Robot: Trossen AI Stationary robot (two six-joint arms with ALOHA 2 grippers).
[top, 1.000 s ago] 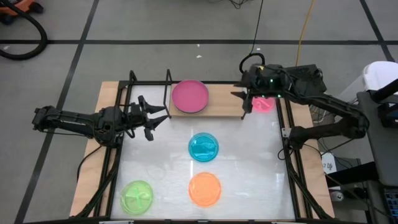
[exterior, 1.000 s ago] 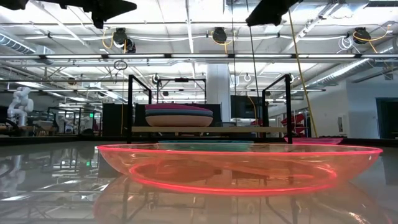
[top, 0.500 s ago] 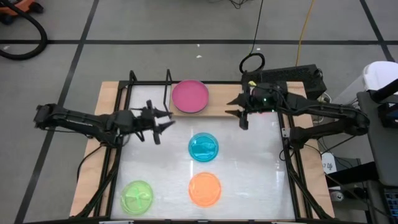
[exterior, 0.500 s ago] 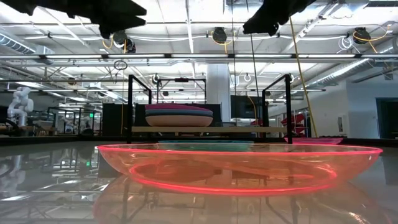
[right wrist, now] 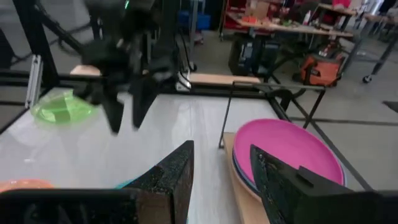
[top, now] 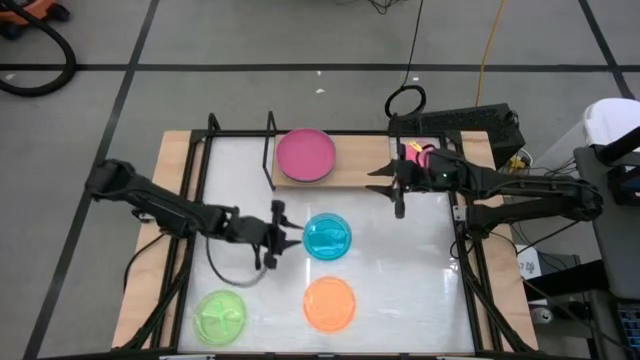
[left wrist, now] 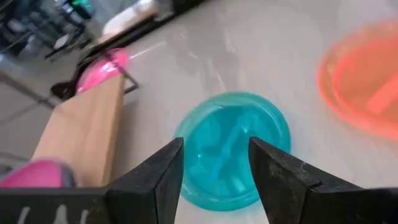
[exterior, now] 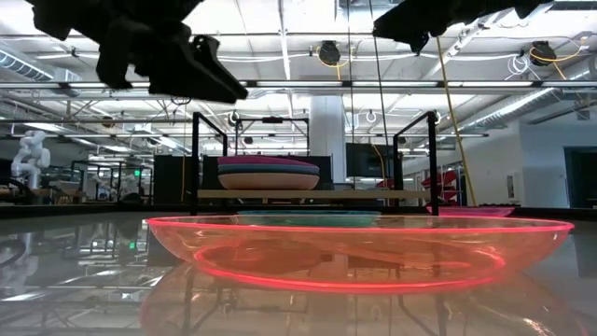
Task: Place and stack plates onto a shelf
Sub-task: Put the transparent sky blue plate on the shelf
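Note:
My left gripper (top: 281, 237) (left wrist: 214, 163) is open and hangs above the table just left of the cyan plate (top: 327, 238) (left wrist: 233, 146), which lies flat on the table. My right gripper (top: 392, 187) (right wrist: 221, 163) is open and empty, above the table off the near edge of the shelf (top: 360, 172) near its right end. On the shelf board sits a stack of plates with a magenta one on top (top: 306, 155) (right wrist: 286, 149) (exterior: 268, 173). A small pink plate (top: 421, 153) (left wrist: 102, 68) lies at the shelf's right end.
An orange plate (top: 329, 303) (exterior: 359, 247) and a lime green plate (top: 220, 315) (right wrist: 59, 106) lie near the table's near edge. Black frame uprights (top: 271, 150) stand at the shelf's ends. Bare white tabletop (top: 400, 260) lies between the plates and the right edge.
My left gripper has swung from beside the shelf's left end toward the table's right and near side, and down, ending beside the cyan plate. My right gripper has drawn back from the shelf's right end toward the near side. No plate has visibly moved.

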